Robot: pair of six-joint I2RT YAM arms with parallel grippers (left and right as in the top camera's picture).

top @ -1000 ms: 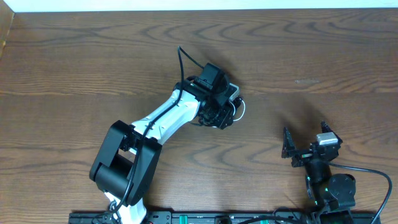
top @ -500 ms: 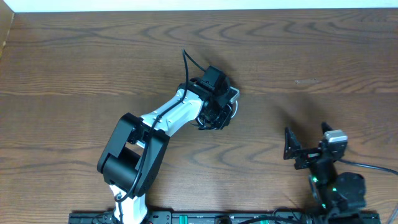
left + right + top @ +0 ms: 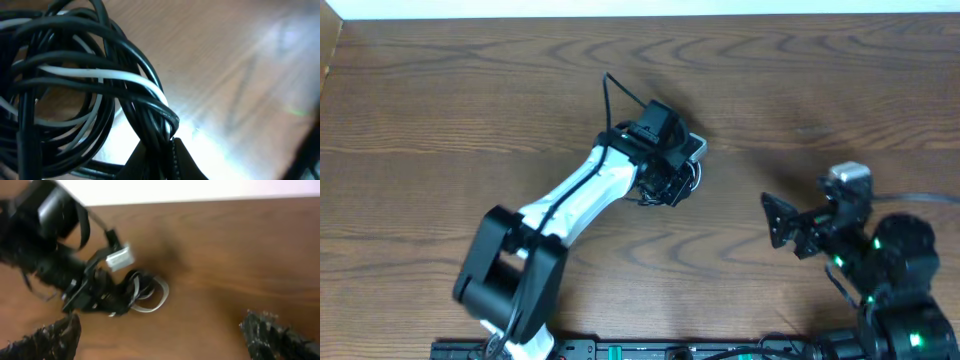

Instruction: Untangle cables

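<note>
Your left gripper [image 3: 666,187] is pinching the black cable [image 3: 150,122] bundle; tugging now is risking cinching the white cable [image 3: 120,76] tighter, while your right gripper [image 3: 165,335] is hanging open.

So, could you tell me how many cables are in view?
At least 4: black cable, coiled in loops, and white cable threaded through it, both at the left gripper, plus a black cable on each arm; others may be hidden.

— What place is this?
— A robot lab, it seems: my left arm [image 3: 575,190] and right arm [image 3: 895,265] stand by a black rail [image 3: 650,350] with green lights, at a wooden table [image 3: 440,90].
</note>
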